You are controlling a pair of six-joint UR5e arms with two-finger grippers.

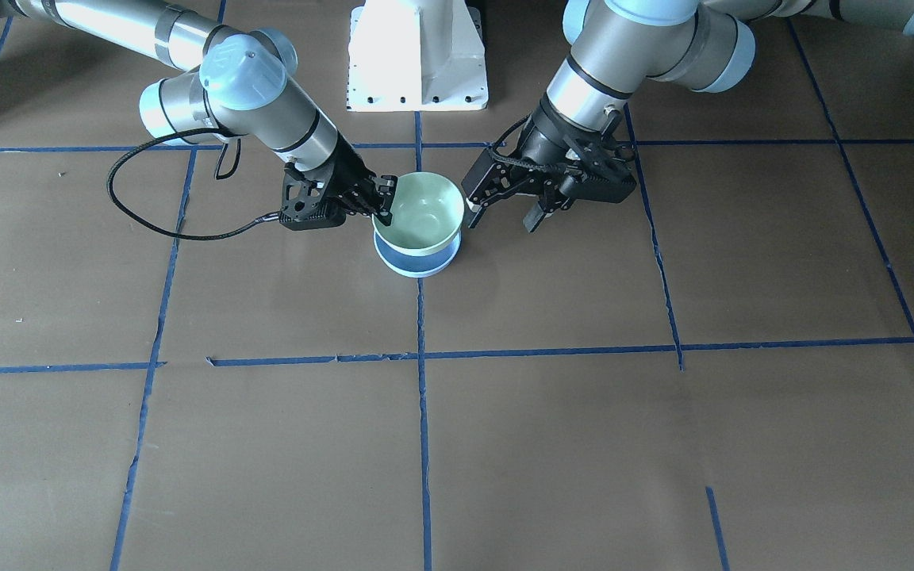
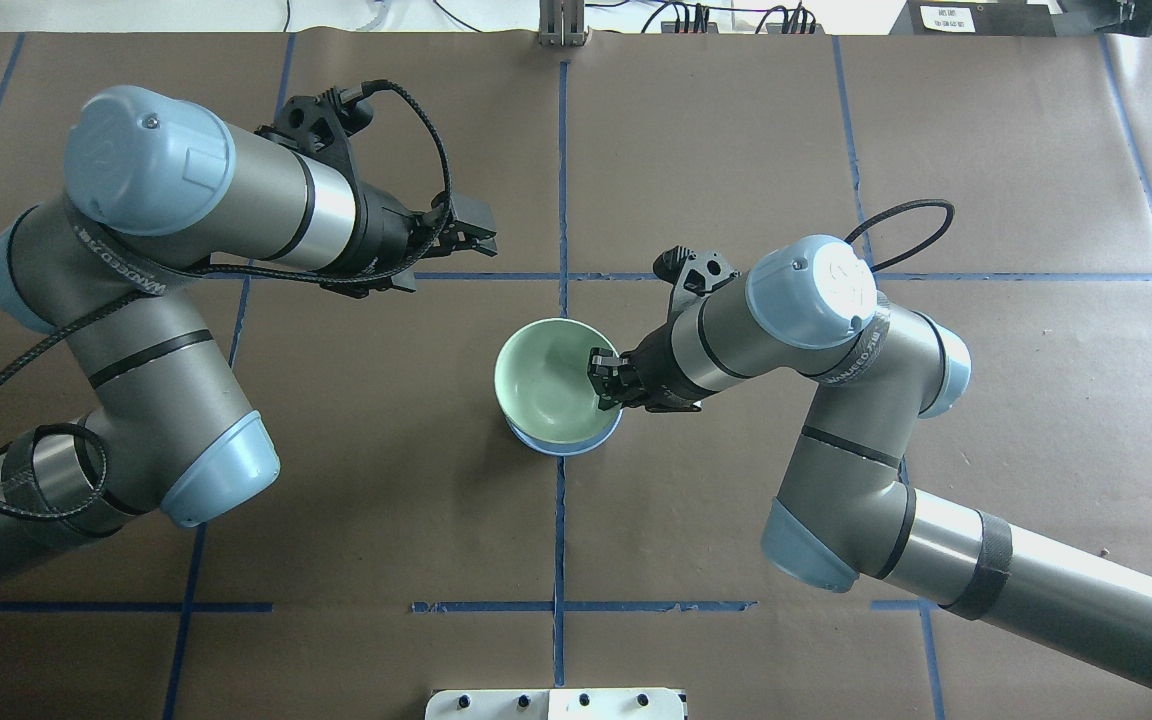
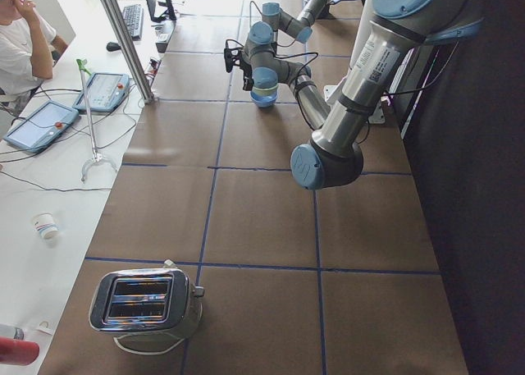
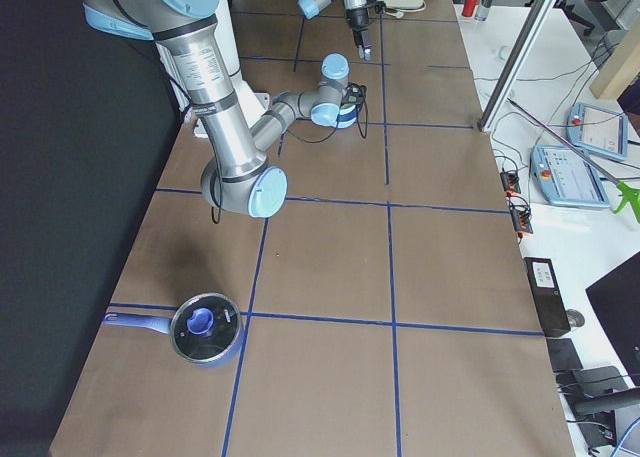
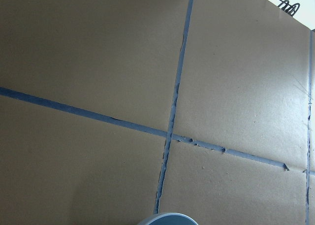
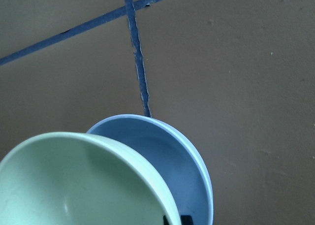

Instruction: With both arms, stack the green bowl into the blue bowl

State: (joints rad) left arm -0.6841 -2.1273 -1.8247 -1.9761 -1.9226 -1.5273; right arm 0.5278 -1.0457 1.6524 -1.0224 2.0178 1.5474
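Observation:
The pale green bowl [image 1: 419, 209] sits tilted inside the light blue bowl [image 1: 417, 263] near the table's middle. They also show in the overhead view, the green bowl [image 2: 548, 381] over the blue bowl [image 2: 561, 446]. My right gripper [image 2: 608, 385] is shut on the green bowl's rim and shows in the front view too [image 1: 384, 203]. The right wrist view shows the green bowl [image 6: 74, 185] leaning in the blue bowl [image 6: 162, 161]. My left gripper [image 2: 484, 232] is open and empty, raised and apart from the bowls; in the front view [image 1: 501, 222] it hangs beside them.
The white pedestal base [image 1: 417, 55] stands at the robot's side of the table. A toaster [image 3: 148, 301] stands at the table's left end. A lidded blue-handled pot [image 4: 205, 327] sits at the right end. A person [image 3: 16, 38] sits off the table.

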